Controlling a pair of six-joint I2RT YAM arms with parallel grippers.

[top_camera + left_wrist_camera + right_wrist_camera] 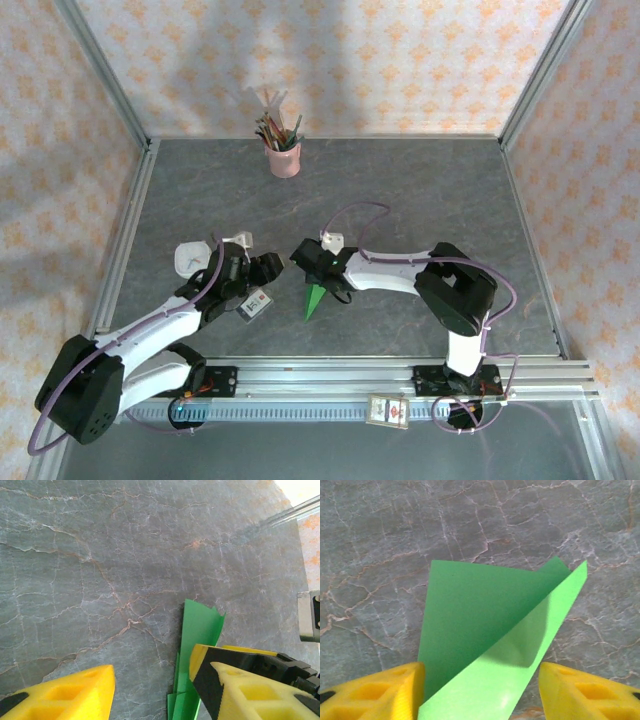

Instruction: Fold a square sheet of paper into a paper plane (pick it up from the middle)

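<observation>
The square sheet of paper [316, 298] is a bright green folded dart, a paper plane shape lying on the grey table with its point toward the near edge. In the right wrist view the green paper [485, 620] has one flap raised. It lies between the yellow fingers of my right gripper [481, 680], which is open; the left finger [395, 692] touches the paper's edge and the other stands clear. My left gripper [152, 672] is open just left of the paper [200, 627], whose edge passes under the right finger [240, 685]. From above, both grippers [268, 268] [318, 272] hover close together, the right one over it.
A pink cup of pens [283, 150] stands at the back. A white disc [190, 258] lies at the left, and a small white dark-bordered card [257, 302] lies by the left wrist. An aluminium rail [330, 372] runs along the near edge. Frame posts bound both sides.
</observation>
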